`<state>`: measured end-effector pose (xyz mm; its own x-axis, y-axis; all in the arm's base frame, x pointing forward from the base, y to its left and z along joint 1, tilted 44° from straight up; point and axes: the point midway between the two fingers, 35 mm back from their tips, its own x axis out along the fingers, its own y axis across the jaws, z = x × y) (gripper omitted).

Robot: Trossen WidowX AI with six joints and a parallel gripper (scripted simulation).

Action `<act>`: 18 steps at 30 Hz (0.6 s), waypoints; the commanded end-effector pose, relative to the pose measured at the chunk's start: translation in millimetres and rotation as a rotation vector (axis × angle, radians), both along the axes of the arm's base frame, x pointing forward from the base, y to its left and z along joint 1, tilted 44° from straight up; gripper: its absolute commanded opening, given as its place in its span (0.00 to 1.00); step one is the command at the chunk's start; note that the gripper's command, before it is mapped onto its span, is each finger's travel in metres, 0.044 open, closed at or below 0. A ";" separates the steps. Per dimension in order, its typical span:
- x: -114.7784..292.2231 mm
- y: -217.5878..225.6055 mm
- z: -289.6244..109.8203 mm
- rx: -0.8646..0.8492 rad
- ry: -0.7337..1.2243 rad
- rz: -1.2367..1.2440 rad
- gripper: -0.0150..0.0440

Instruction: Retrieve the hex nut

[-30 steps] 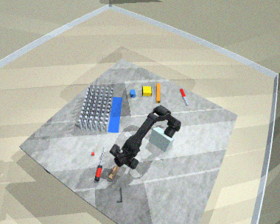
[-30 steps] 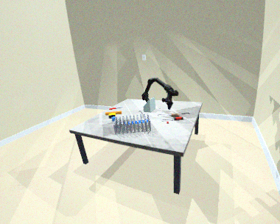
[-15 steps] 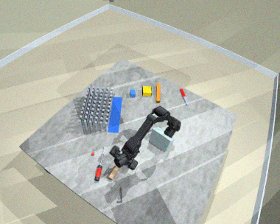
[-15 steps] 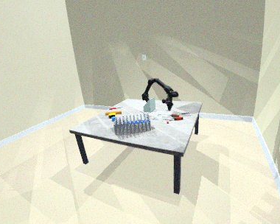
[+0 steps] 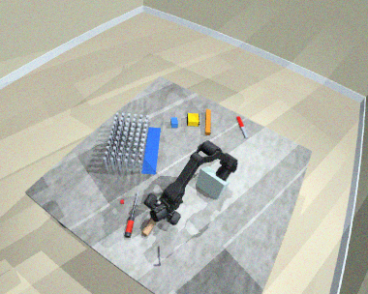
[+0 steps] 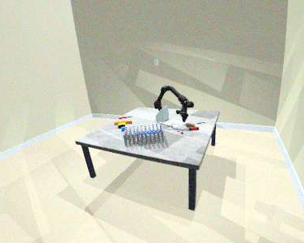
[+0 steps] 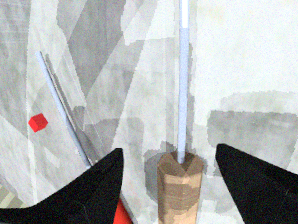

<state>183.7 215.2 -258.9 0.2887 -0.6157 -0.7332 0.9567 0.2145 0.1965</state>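
My gripper [image 7: 170, 152] [image 5: 154, 220] [image 6: 184, 118] is open and low over the table, with a finger on each side of the wooden handle of a thin-shafted pick tool [image 7: 178, 196] [image 5: 146, 228]. Bare table shows between the handle and each finger. The tool's pale shaft runs straight away from me in the wrist view. The field of standing metal spacers [image 5: 126, 142] [image 6: 144, 134] is far off at the table's left, with the blue taped strip [image 5: 151, 150] along its near side. The hex nut is hidden among the spacers.
A red-handled screwdriver [image 5: 129, 224] lies just left of the pick. A small red cube [image 5: 122, 201] [image 7: 37, 121] lies beyond it. A dark hook key [image 5: 158, 256] lies near the front edge. A blue cube [image 5: 174, 122], yellow block [image 5: 194, 119], orange bar [image 5: 208, 121] and red marker [image 5: 241, 126] sit at the back.
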 end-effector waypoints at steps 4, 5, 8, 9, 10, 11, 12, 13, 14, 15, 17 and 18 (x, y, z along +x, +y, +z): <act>-1.6 -10.1 -9.1 -0.007 -0.001 0.005 0.73; -1.8 -11.2 -10.2 -0.007 -0.001 0.005 0.73; -2.5 -14.6 -13.6 -0.007 -0.002 0.005 0.73; -2.7 -15.8 -14.7 -0.007 -0.002 0.004 0.73; -2.9 -17.0 -15.8 -0.007 -0.002 0.004 0.73; -3.0 -18.2 -16.9 -0.007 -0.002 0.004 0.73; -3.2 -19.4 -18.0 -0.006 -0.003 0.004 0.73; -3.4 -20.5 -19.1 -0.006 -0.003 0.004 0.73; -3.5 -21.5 -20.0 -0.006 -0.003 0.003 0.73; -3.6 -22.1 -20.5 -0.006 -0.003 0.003 0.73; -3.7 -22.3 -20.7 -0.006 -0.003 0.003 0.68; -3.7 -22.3 -20.7 -0.006 -0.003 0.003 0.64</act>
<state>180.0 195.5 -278.0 0.2886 -0.6176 -0.7316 0.9569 0.2120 0.1985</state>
